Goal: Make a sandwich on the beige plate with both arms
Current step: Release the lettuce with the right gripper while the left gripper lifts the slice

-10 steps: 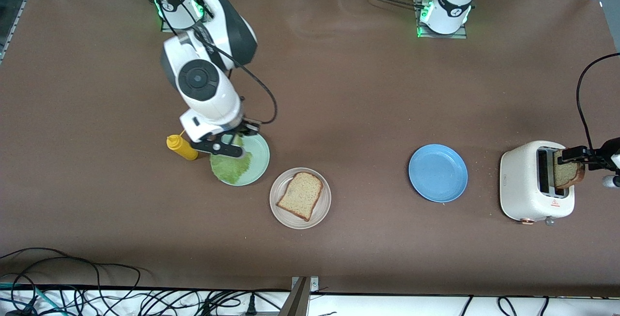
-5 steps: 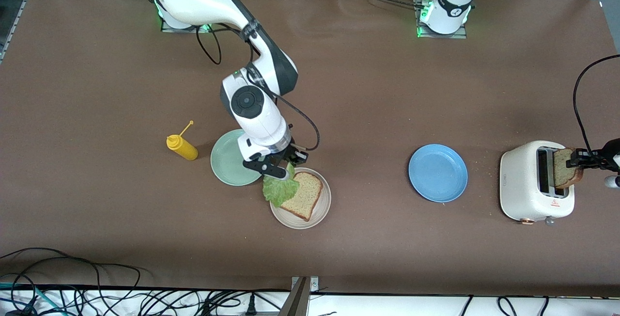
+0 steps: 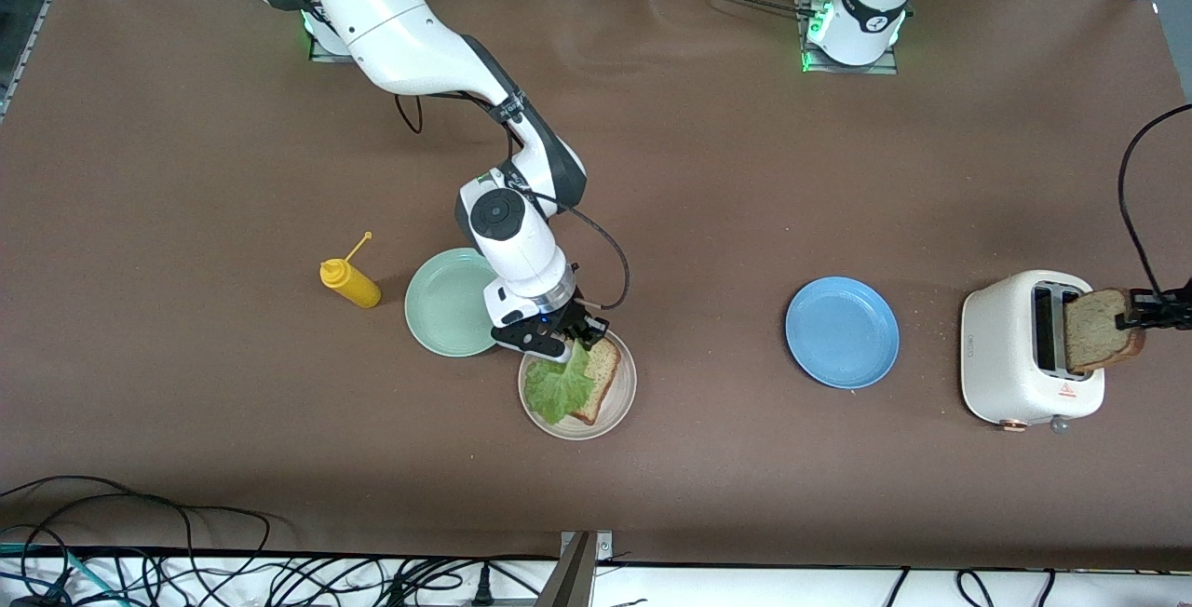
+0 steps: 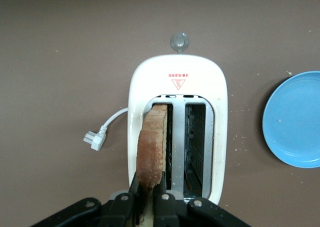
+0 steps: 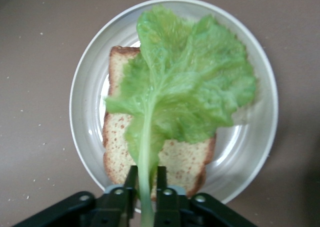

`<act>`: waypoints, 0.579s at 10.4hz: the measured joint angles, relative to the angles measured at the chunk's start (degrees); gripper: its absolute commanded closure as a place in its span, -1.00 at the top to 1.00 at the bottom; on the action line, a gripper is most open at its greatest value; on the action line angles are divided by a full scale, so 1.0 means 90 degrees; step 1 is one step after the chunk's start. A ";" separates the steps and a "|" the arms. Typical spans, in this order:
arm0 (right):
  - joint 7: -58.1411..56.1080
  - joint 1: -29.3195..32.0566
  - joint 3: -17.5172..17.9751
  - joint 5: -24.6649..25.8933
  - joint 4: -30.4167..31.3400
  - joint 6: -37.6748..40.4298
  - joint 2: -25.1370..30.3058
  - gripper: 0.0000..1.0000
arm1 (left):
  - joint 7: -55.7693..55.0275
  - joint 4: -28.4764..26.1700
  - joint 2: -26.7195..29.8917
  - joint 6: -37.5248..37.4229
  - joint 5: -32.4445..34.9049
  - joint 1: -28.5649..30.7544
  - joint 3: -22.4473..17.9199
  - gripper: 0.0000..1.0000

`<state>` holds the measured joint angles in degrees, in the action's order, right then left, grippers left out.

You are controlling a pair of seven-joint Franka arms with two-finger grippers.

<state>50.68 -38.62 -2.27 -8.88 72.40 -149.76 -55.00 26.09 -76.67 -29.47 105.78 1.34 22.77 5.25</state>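
Starting at the right arm's end of the table, we see the yellow mustard bottle (image 3: 349, 282) standing just beside the mint green plate (image 3: 445, 314), which is now bare: a second ago the lettuce leaf (image 3: 559, 386) lay on it under the right gripper (image 3: 565, 346), and since then the right arm has carried the leaf across to the beige plate (image 3: 622, 395), next to the green one and nearer the front camera. The leaf now drapes over the bread slice (image 3: 603, 372) on that plate, covering most of it and spilling onto the rim. In the right wrist view the right gripper's fingers (image 5: 131, 183) flank the leaf's pale stem (image 5: 145, 172); we judge them to be just letting go, but we cannot tell whether they grip or have loosened. Moving toward the left arm's end, the blue plate (image 3: 842, 332) sits empty, well apart from the sandwich. Past it stands the white toaster (image 3: 1010, 349), and over it the left gripper (image 3: 1138, 318) has closed on the second bread slice (image 3: 1099, 330), pinching it by its edge, and has drawn it higher out of the slot than half a second ago. So two layers are in place, and we judge the remaining step is carrying that toast to the beige plate.
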 measured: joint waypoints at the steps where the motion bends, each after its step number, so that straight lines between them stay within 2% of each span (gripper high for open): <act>1: 0.0000 -0.0029 -0.0003 0.0000 -0.0066 0.0085 0.0033 1.00 | 0.0000 0.0168 0.0088 -0.0129 -0.0001 0.0000 0.0005 -1.00; 3: -0.0024 -0.0037 -0.0079 0.0008 -0.0183 0.1001 0.0307 1.00 | -0.0032 0.0271 0.0355 -0.0261 -0.0006 -0.0003 0.0047 -1.00; 5: -0.0656 -0.0023 -0.0329 0.0022 -0.0242 0.2596 0.0916 1.00 | -0.0513 0.0301 0.0563 -0.0602 -0.0040 -0.0037 0.0175 -1.00; 6: -0.1271 -0.0015 -0.0521 0.0020 -0.0242 0.3496 0.1254 1.00 | -0.1065 0.0391 0.0602 -0.0816 -0.0064 -0.0060 0.0392 -1.00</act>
<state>39.24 -38.75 -6.96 -8.70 70.22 -118.29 -43.71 16.50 -73.15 -24.05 98.44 0.76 22.23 8.79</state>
